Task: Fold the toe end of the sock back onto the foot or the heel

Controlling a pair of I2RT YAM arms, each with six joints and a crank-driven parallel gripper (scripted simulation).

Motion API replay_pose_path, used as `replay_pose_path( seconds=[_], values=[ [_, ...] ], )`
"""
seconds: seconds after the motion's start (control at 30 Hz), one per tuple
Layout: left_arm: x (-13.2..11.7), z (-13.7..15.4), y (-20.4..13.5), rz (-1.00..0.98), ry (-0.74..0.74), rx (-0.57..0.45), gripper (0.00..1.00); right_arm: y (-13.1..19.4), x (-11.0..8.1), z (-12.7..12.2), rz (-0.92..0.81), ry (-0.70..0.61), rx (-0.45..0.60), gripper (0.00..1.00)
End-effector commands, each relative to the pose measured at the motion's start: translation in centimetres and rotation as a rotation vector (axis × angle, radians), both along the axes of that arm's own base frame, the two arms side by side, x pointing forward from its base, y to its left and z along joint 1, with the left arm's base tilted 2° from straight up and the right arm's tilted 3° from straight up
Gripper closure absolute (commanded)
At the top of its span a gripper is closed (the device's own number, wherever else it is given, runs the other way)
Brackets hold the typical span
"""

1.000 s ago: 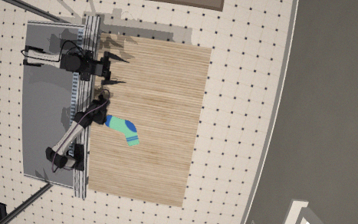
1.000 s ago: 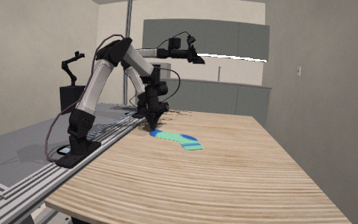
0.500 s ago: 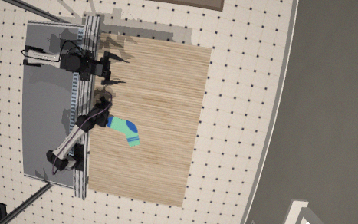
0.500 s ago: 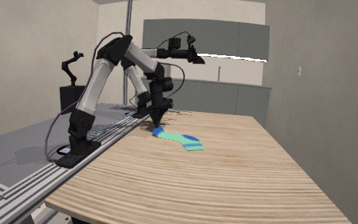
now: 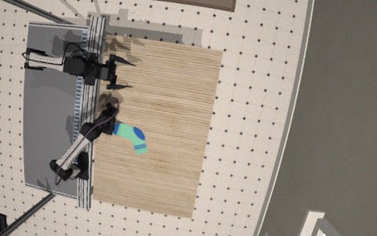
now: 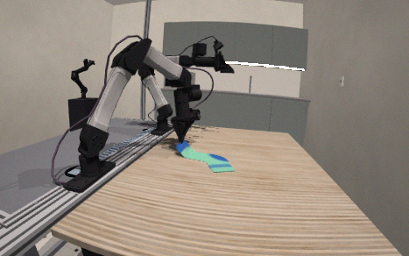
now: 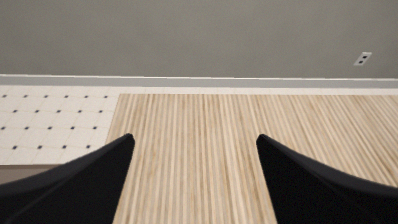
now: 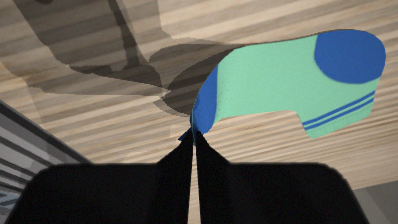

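A mint-green sock [image 5: 127, 132] [image 6: 198, 155] [image 8: 265, 75] lies on the wooden table. Its blue heel patch [image 5: 139, 133] [image 6: 219, 158] [image 8: 350, 56] and its cuff with two blue stripes lie flat. The blue toe [image 5: 117, 128] [image 6: 183, 148] [image 8: 206, 102] is pinched and raised a little at its tip. My right gripper [image 6: 182, 141] [image 8: 194, 134] points down and is shut on the toe's edge; its fingertips are hidden in the top view. My left gripper [image 5: 134, 75] [image 6: 229, 69] [image 7: 195, 136] is open and empty, high above the table and away from the sock.
The wooden table [image 5: 169, 174] [image 6: 249, 210] [image 7: 195, 115] extends beyond the sock's heel and cuff. The metal rail [image 5: 85, 178] [image 6: 34, 210] that bears both arms runs along the table edge, close to the toe side.
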State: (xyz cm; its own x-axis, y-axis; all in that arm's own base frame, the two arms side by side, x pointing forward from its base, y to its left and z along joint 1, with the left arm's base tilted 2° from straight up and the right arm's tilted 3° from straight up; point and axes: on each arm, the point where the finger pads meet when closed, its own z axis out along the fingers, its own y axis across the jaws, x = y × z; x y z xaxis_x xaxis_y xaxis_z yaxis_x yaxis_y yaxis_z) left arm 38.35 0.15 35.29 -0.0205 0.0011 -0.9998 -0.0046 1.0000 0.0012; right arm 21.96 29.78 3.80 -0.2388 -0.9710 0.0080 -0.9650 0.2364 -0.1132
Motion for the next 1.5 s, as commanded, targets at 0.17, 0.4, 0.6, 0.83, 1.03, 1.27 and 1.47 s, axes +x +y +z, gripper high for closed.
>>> replay_pose_path(
  seconds=[0.17, 0.4, 0.6, 0.83, 1.03, 1.27, 1.47],
  values=[
    [-0.1, 0.8, -0.1, -0.005, -0.021, -0.001, 0.0, -0.5, 0.1, 0.6, 0.017, 0.066, -0.012, 0.98],
    [-0.1, 0.8, -0.1, -0.005, -0.021, -0.001, 0.0, -0.3, 1.9, 1.2, -0.009, 0.06, 0.012, 0.98],
    [-0.1, 0.8, -0.1, -0.005, -0.021, -0.001, 0.0, 0.2, 0.9, 1.8, -0.003, 0.063, 0.027, 0.98],
    [-0.1, 0.8, -0.1, -0.005, -0.021, -0.001, 0.0, -0.6, 1.6, 1.4, 0.014, 0.114, 0.006, 0.98],
    [-0.1, 0.8, -0.1, -0.005, -0.021, -0.001, 0.0, -0.9, 2.7, 1.6, 0.015, 0.148, 0.011, 0.98],
    [-0.1, 0.8, -0.1, -0.005, -0.021, -0.001, 0.0, -0.7, 4.1, 2.0, 0.001, 0.145, 0.03, 0.98],
    [-0.1, 0.8, -0.1, -0.005, -0.021, -0.001, 0.0, -0.3, 4.1, 2.1, 0.01, 0.14, 0.036, 0.98]
  ],
)
